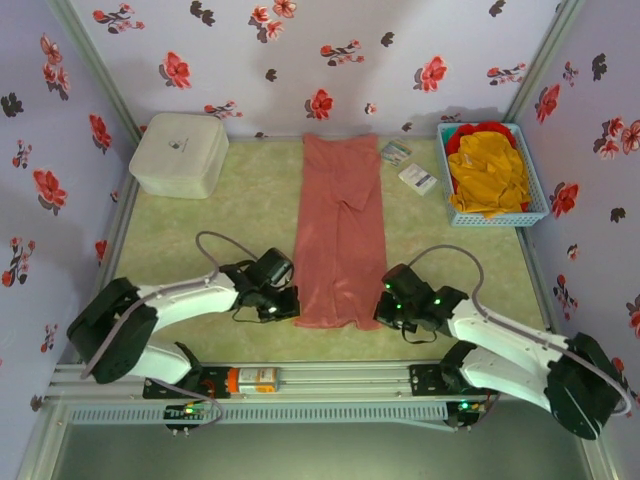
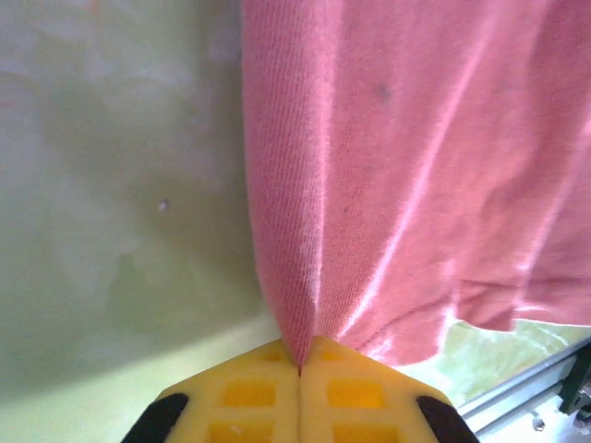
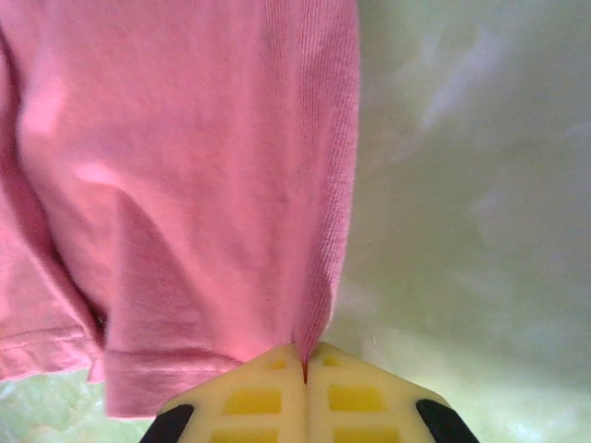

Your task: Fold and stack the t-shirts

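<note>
A salmon-pink t-shirt [image 1: 340,228] lies as a long narrow strip down the middle of the green table. My left gripper [image 1: 283,309] is shut on its near left corner, and the cloth [image 2: 388,166] runs pinched between the yellow fingertips [image 2: 249,392]. On the near right corner my right gripper [image 1: 388,310] is shut too, the pink fabric [image 3: 185,166] caught between its pads [image 3: 355,392]. More t-shirts, mustard yellow [image 1: 490,175] and red [image 1: 478,131], are heaped in a blue basket [image 1: 536,212] at the back right.
A white rounded-square box [image 1: 180,153] stands at the back left. Two small packets [image 1: 417,177] lie between the pink shirt and the basket. Floral walls close in the table on three sides, and a metal rail [image 1: 330,380] runs along the near edge.
</note>
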